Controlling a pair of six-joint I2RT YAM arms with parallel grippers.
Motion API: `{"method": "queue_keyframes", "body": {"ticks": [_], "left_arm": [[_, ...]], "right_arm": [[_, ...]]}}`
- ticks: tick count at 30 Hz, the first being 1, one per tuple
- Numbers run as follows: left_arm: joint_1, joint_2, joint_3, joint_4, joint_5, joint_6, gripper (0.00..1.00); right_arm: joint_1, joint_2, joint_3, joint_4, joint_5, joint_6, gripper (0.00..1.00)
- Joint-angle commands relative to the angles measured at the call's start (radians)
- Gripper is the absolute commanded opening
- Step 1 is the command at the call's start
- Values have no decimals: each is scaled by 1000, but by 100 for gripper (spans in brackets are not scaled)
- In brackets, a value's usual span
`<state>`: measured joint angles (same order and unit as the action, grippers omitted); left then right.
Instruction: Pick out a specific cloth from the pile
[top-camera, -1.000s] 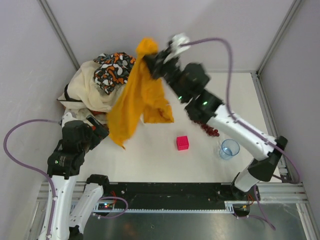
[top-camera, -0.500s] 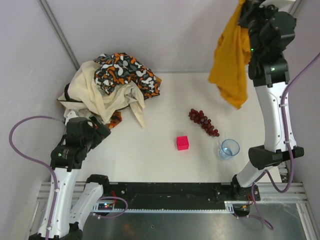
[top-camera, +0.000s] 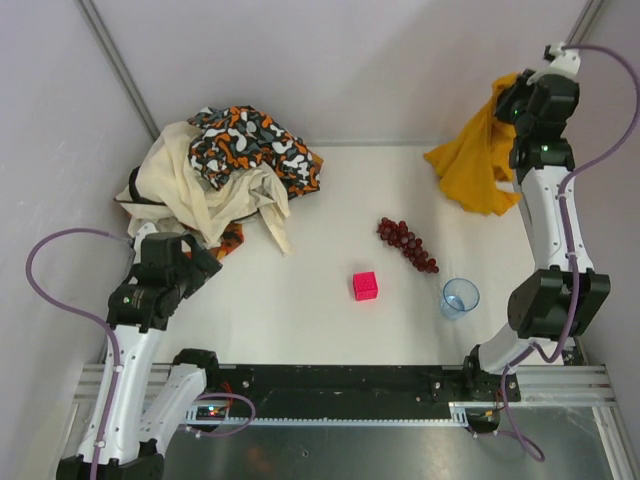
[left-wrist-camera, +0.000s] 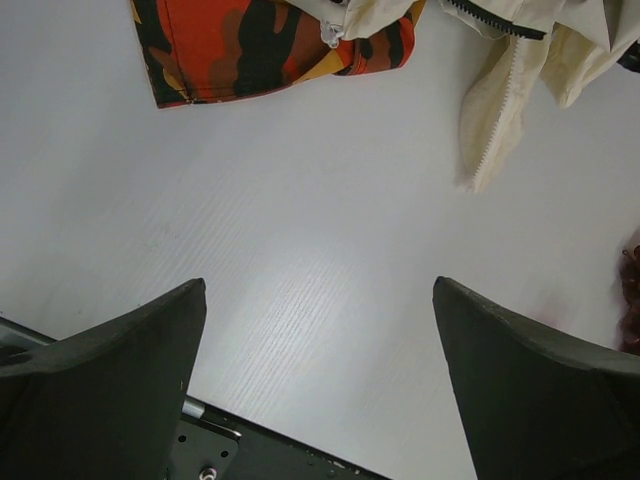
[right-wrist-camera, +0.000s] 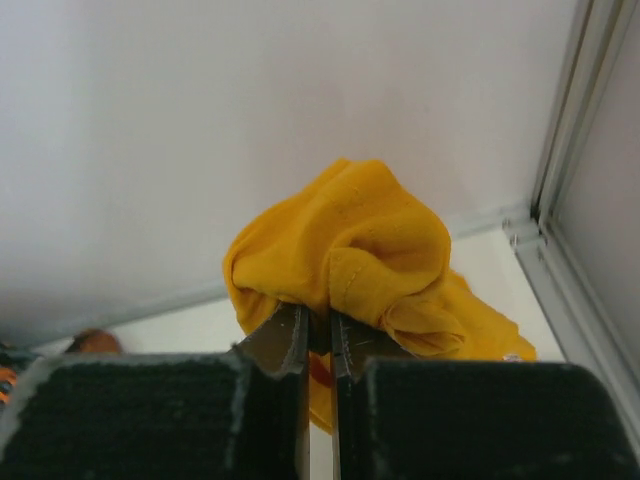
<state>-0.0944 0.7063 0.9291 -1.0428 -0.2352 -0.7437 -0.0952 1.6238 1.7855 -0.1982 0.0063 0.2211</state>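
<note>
The mustard-yellow cloth (top-camera: 478, 160) hangs from my right gripper (top-camera: 512, 92) at the far right corner, its lower part resting on the table. In the right wrist view the gripper (right-wrist-camera: 318, 318) is shut on a bunched fold of the cloth (right-wrist-camera: 360, 240). The pile (top-camera: 225, 170) of cream, black and orange camouflage fabrics lies at the far left. My left gripper (top-camera: 200, 262) is open and empty just in front of the pile. In the left wrist view (left-wrist-camera: 318, 300) its jaws stand wide apart over bare table, with the pile's camouflage edge (left-wrist-camera: 260, 45) beyond.
A bunch of dark red grapes (top-camera: 406, 244), a pink cube (top-camera: 365, 286) and a clear blue cup (top-camera: 460, 298) sit mid-table to the right. Enclosure walls and metal posts (top-camera: 563, 60) close in the back and sides.
My right gripper carried the yellow cloth from the pile across to the far right corner, then lowered it until its lower part rests on the table. The left arm barely moved.
</note>
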Motion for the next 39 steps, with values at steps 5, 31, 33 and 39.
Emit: {"method": "queue_keyframes", "body": {"ticks": [5, 31, 33, 39], "left_arm": [[-4, 16, -15, 6, -52, -13, 100], [-4, -32, 7, 5, 189, 51, 100], [-4, -48, 2, 5, 211, 56, 100], [-4, -103, -37, 3, 262, 48, 100]], "right_arm": [[-45, -28, -349, 240, 34, 123, 0], [-49, -631, -627, -474, 113, 179, 99], [-49, -755, -728, -521, 129, 197, 99], [-49, -1106, -928, -534, 149, 209, 99]]}}
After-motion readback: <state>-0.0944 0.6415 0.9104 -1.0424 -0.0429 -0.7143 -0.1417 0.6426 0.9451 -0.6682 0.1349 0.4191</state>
